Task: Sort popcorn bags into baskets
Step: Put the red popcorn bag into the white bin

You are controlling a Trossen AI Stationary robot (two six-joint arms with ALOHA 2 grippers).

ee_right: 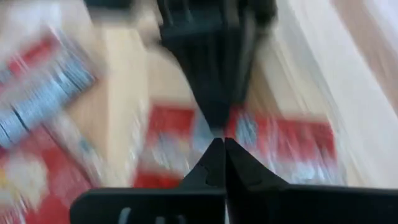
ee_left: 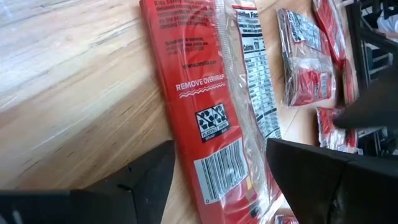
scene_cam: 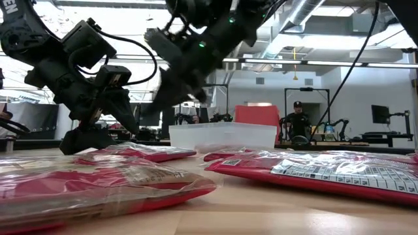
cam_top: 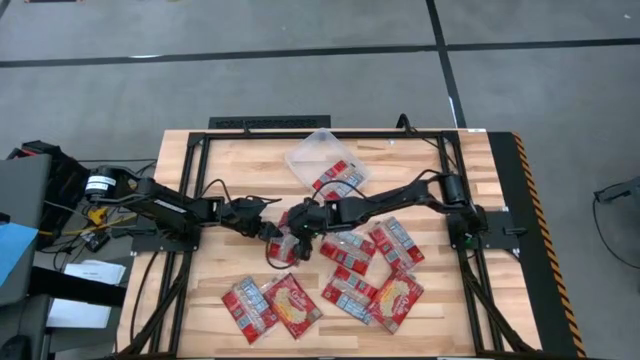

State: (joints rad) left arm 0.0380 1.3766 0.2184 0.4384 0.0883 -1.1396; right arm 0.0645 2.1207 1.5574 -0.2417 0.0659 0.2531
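Both arms meet at the middle of the table (cam_top: 200, 290). The left gripper (cam_top: 272, 232) reaches in from nine o'clock, and its fingers (ee_left: 146, 177) stand wide apart, straddling one red bag (ee_left: 211, 118) lying flat on the wood. The barcode end of that bag sits right in the gap, between the two tips, with nothing pinched yet.

The right gripper (cam_top: 303, 243) comes in from three o'clock, just beside the left one. In its wrist view the two tips (ee_right: 219, 163) press together with no gap, and nothing is caught between them. Red bags lie blurred on the table past the tips.

From overhead, the clear tub (cam_top: 322, 158) sits at twelve o'clock of the grippers, tilted on the diagonal, with at least one red bag (cam_top: 335, 182) in it at its near corner. The loose bags spread from five to seven o'clock of the grippers: two (cam_top: 270, 305) side by side at seven, and a cluster (cam_top: 375, 275) overlapping one another at four to five o'clock.

In the low view the tub (scene_cam: 222, 136) stands behind the bags (scene_cam: 326, 173), both arms dropping in from above it. A person (scene_cam: 297, 121) sits far back in the room.
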